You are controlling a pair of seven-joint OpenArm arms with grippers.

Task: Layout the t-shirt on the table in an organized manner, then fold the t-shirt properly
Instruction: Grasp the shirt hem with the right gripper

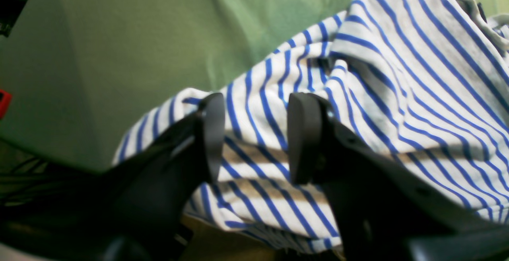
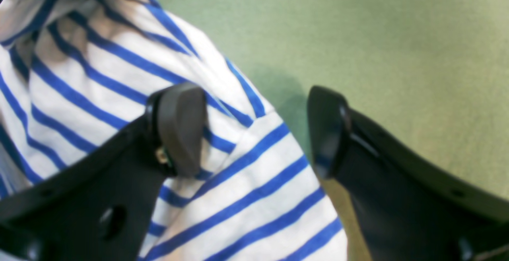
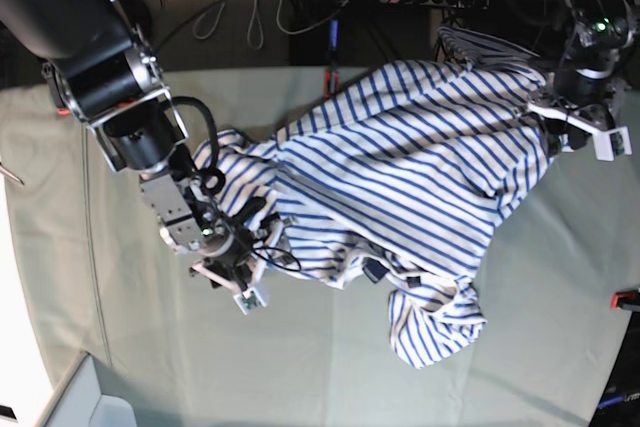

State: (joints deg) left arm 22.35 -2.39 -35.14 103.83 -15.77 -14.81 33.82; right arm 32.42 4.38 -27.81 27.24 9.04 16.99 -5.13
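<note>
1. Across the middle of the table (image 3: 90, 297), seen from overhead, the t-shirt (image 3: 400, 177) lies crumpled and unfolded, running from my right pincer toward my left one at the far edge.
2. Much is hidden: folds bury the sleeves and neckline, and a bunched lobe of fabric sags toward the near side.
3. My right gripper (image 2: 254, 133) has its jaws spread wide. One dark finger (image 2: 181, 127) rests over the striped cloth and the other stands over bare table, so nothing is pinched.
4. My left gripper (image 1: 254, 133) is about half open, with striped cloth lying between and beyond the fingers. Its wrist view shows the pads apart, so they do not grip the shirt.
5. From overhead, that left pincer is mostly lost behind its own wrist hardware.
6. The shirt is soft white knit with thin blue stripes, rumpled into ridges and shadowed creases.
7. The table cover is matte pale grey-green cloth, faintly wrinkled; a small red clamp (image 3: 626, 299) shows at one edge.
</note>
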